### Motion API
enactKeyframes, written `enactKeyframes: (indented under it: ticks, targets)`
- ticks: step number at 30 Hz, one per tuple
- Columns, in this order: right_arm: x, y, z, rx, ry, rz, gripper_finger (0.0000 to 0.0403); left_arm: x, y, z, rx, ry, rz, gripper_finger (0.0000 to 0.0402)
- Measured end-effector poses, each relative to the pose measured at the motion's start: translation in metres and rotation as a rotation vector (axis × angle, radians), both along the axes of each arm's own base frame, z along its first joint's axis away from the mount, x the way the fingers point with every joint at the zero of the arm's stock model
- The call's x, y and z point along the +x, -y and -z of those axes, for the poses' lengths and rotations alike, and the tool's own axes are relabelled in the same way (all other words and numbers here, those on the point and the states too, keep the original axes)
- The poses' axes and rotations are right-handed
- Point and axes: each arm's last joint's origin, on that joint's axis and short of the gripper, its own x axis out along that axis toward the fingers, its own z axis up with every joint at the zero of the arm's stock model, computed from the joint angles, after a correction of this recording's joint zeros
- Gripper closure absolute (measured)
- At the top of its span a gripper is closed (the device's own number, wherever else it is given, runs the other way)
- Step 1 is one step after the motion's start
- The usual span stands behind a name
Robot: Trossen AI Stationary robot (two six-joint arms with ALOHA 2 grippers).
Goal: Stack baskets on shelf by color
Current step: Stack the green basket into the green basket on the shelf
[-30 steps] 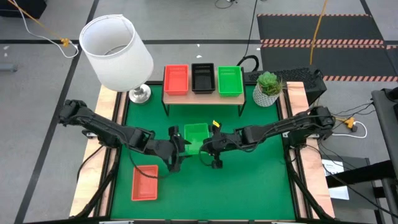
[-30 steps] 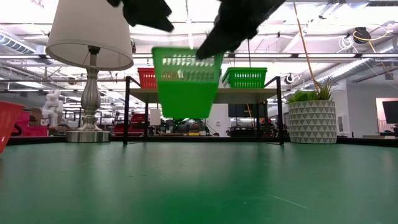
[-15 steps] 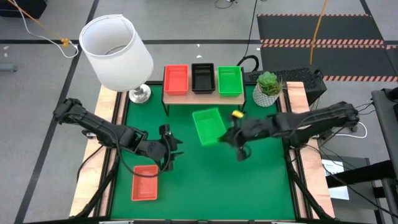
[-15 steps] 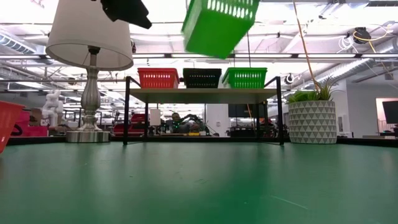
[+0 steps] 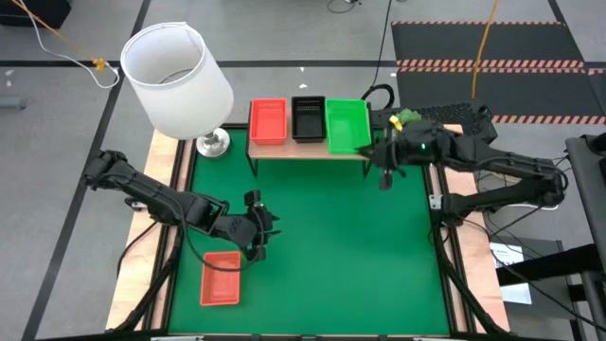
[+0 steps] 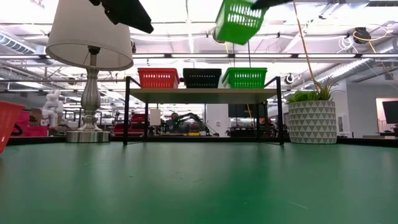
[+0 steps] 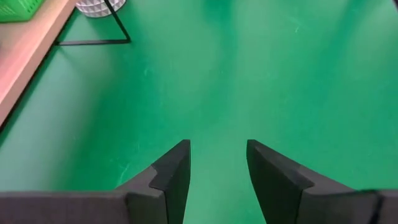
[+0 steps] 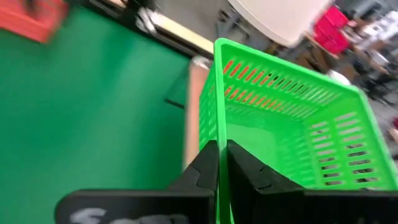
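Note:
My right gripper is shut on a green basket, which it holds in the air over the right end of the shelf. In the low view this basket hangs tilted, well above the shelf top. On the shelf sit an orange-red basket, a black basket and another green basket. A second orange-red basket lies flat on the mat at the near left. My left gripper is open and empty over the mat, just beyond that basket. My right gripper pinches the carried basket's near end wall by its right corner, one finger inside the basket and one outside. The fingers come slanting down from the table's right side. The basket is lifted clear, tilted, with its open side up.
A lamp with a white shade stands at the far left beside the shelf. A potted plant stands at the shelf's right end, close under my right arm. Open green mat lies between the shelf and the near edge.
My right gripper has carried the green basket up and toward the far right, from mid-table to above the shelf's right end, tipping it on the way. My left gripper has barely moved.

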Motion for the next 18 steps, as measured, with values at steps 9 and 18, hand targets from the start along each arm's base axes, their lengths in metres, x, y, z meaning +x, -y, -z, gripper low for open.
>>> enactKeyframes:
  ticks: [9, 18]
  targets:
    - [-0.013, 0.047, 0.000, -0.015, 0.004, 0.015, 0.0394, 0.007, -0.008, 0.006, 0.011, -0.017, -0.030, 0.0245]
    - [-0.020, 0.076, 0.006, 0.012, -0.008, 0.029, 0.0394, 0.013, -0.010, 0.003, 0.011, 0.031, -0.026, 0.0245]
